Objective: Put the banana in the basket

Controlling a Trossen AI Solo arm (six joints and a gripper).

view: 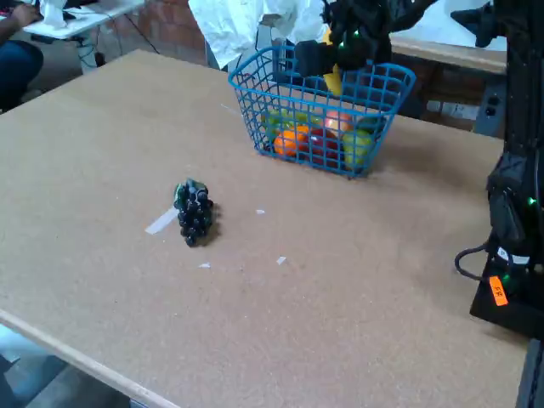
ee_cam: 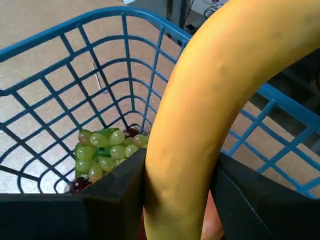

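In the wrist view, the banana [ee_cam: 200,145] is being gripped between the two black fingers [ee_cam: 117,190], which are closed against its sides just above the bottom edge of the picture, one pad on each flank. The gripper [ee_cam: 180,192] is thus being kept narrowed to the width of the fruit, with nothing else held. The banana is being shown as a thick yellow curve rising from the jaws and bending toward the upper right corner, a few faint dark marks being visible on its skin.

Beyond the fingers, the blue wire basket [ee_cam: 125,75] is being seen from above, its rim crossing the top of the picture and its mesh wall dropping to the floor, where a bunch of green grapes [ee_cam: 107,152] is lying with a couple of dark red ones at its edges.

In the fixed view, the gripper [view: 327,64] is being held over the basket [view: 387,106], at rim height, with the banana [view: 333,81] showing as a small yellow patch just inside the rim. Orange, red and green fruit [view: 323,136] is being held in the basket. A dark grape bunch [view: 194,212] is lying well apart on the brown table [view: 340,297], beside a strip of pale tape [view: 160,223]
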